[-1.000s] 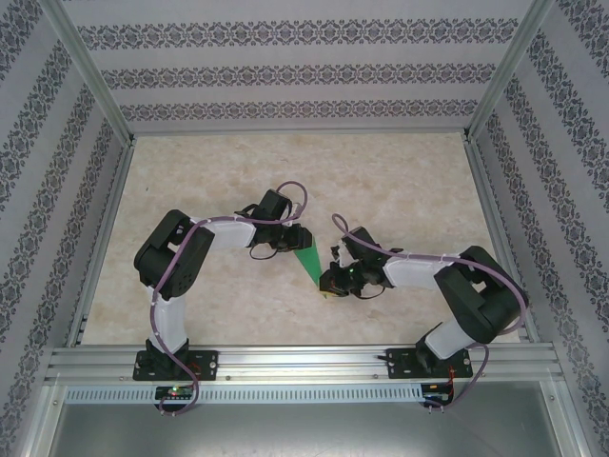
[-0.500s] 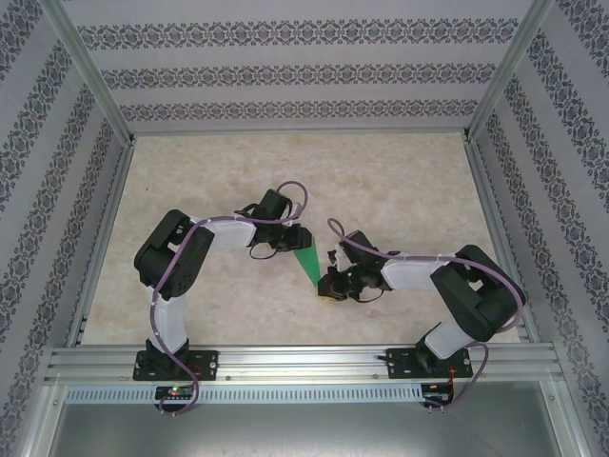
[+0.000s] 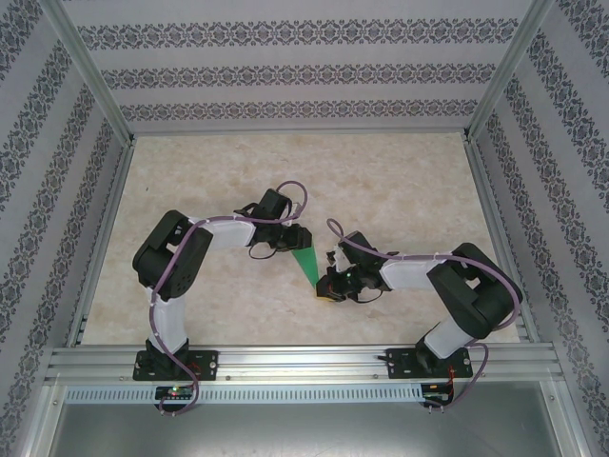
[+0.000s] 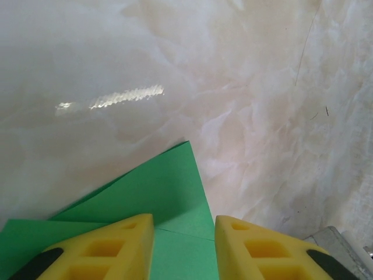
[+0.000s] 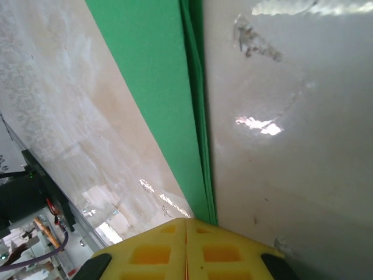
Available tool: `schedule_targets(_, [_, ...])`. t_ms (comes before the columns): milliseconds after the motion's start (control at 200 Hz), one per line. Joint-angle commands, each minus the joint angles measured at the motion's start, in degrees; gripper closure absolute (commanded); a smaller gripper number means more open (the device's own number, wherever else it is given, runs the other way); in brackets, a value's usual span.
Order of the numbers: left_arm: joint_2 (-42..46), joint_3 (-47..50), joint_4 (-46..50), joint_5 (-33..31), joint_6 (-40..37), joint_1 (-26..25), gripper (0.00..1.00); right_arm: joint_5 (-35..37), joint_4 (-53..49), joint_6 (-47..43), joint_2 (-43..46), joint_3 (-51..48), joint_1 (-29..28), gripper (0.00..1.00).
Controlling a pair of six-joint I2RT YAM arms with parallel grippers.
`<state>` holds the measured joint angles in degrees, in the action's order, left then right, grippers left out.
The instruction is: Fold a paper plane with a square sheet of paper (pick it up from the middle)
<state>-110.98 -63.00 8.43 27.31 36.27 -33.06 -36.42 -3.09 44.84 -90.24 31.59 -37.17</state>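
Top external view shows the marbled table (image 3: 400, 181), with the green paper plane (image 3: 306, 262) lying flat near its middle. The left gripper (image 4: 184, 227) straddles the plane's wide end, fingers parted. The right gripper (image 5: 186, 224) is closed at the plane's narrow tip.

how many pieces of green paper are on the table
1. The folded green paper lies on the table, its wide end at the open left fingers, its narrow tip at the shut right fingers. Any sheet beneath it would be hidden.
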Motion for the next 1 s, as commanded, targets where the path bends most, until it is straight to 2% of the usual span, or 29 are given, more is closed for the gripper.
schedule_targets(0, [3.6, -1.8, 5.2, -2.4, -1.2, -0.1, 0.63, 5.7, -3.9, -0.8, 2.8, 1.2, -0.5, 0.88])
schedule_targets(120, [6.3, -3.6, 10.0, -7.0, -1.6, -0.6, 0.57, 9.3, -5.0, -1.7, 7.4, 1.4, 0.1, 0.83])
schedule_targets(345, [12.4, -6.8, 22.1, -23.2, 0.2, -4.2, 0.45, 20.3, -8.0, -3.0, 16.6, 0.6, 2.3, 0.71])
schedule_targets(460, [15.2, -7.1, 26.6, -29.2, 2.9, -6.2, 0.44, 25.2, -7.9, -2.8, 20.7, -0.5, 3.8, 0.67])
schedule_targets(699, [14.9, -7.6, 29.5, -32.4, 7.1, -10.2, 0.38, 31.1, -7.3, -2.0, 27.9, -2.4, 6.3, 0.64])
schedule_targets(839, [9.8, -12.4, 32.7, -34.1, 8.6, -12.8, 0.36, 32.3, -4.3, 0.6, 32.7, -5.8, 7.8, 0.48])
schedule_targets(999, [4.3, -17.7, 35.7, -35.1, 8.9, -15.0, 0.35, 33.1, -2.5, 3.2, 37.3, -9.1, 9.2, 0.37])
